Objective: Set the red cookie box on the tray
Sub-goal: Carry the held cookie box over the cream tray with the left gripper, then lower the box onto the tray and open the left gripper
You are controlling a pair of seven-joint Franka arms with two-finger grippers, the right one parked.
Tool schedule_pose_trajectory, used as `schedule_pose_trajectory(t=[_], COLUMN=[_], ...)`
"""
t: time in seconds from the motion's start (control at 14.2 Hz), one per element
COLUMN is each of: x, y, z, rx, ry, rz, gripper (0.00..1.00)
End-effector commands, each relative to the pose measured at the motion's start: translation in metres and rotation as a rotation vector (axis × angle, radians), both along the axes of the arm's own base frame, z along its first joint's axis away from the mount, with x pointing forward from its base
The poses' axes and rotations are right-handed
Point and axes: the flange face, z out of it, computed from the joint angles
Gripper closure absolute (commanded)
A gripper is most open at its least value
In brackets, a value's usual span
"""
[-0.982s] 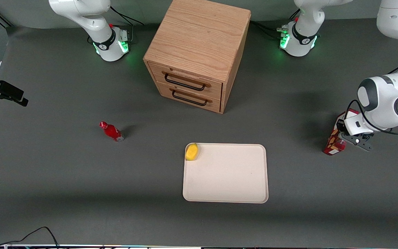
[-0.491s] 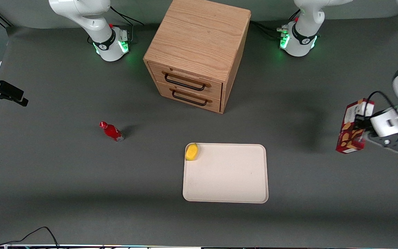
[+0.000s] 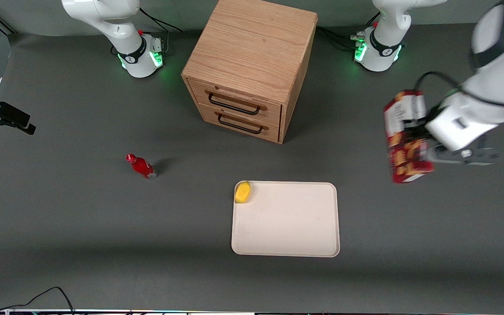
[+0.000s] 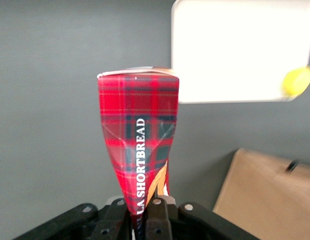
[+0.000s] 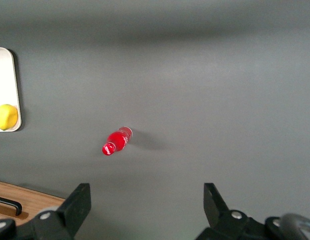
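Even overhead light, soft shadows on table. Motion blur on gripper and red cookie box; tray glares white.

Readable text: "LA SHORTBREAD" in white capitals, running lengthwise on the tartan side of the red cookie box, first word cut off where the gripper clamps it. White end panel print in front view: not legible. Nothing else readable.

Robotics laboratory: white arm bases with green indicator lights bolted to a grey matte desk, loose black cabling, staged test props.
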Motion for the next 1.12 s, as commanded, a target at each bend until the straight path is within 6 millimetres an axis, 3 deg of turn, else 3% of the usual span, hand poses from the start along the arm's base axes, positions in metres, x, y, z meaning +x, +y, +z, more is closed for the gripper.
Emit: schedule_pose_trajectory(t=[0.0,0.21,0.49,0.56,0.63,0.84,0.98,1.05], x=[0.043,0.070,0.086,0.087,0.086,0.081,0.072,0.065], y=[-0.056,-0.085,-0.101,-0.101,-0.100,-0.091,-0.077,-0.066], z=[-0.099,-0.189,-0.263,-0.270,-0.271,-0.241,-0.199,-0.166], rx=[0.017,0.003,0.027,0.052,0.062,0.122,0.163,0.148], ry=[-0.004,-0.071,-0.205,-0.229,-0.230,-0.200,-0.148,-0.106], rz=[0.067,0.065,0.100,0.085,0.079,0.074,0.071,0.029], gripper=[1.00,1.00,1.00,0.56,0.01,0.00,0.00,0.00])
